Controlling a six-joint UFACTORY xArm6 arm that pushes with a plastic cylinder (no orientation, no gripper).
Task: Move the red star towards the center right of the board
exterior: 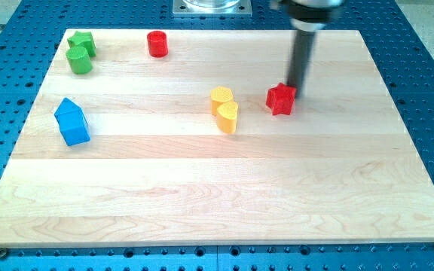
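Camera view shows a pale wooden board lying on a blue perforated table. The red star sits a little right of the board's middle and somewhat nearer the far edge than the near one. It looks like a small, light, rigid block, probably plastic or painted wood, with blunt points and flat sides. On the smooth wood it should slide easily, and an off-centre push would likely spin it, because the points give an uneven face. There is nothing to grasp with, so the sensible contact is a flat notch between two points on the side facing the left edge, pushing straight toward the right edge.

My tip is a plain dark rod with no jaws to open or close; it stands just beside the star's far right corner, touching it or nearly so, which I cannot tell.

Toward the left edge from the star, close by, two yellow blocks sit pressed together, one heart-like. A red cylinder stands near the far edge, left of centre. Two green blocks huddle in the far left corner. Two blue blocks, a triangle and a cube, rest touching near the left edge.
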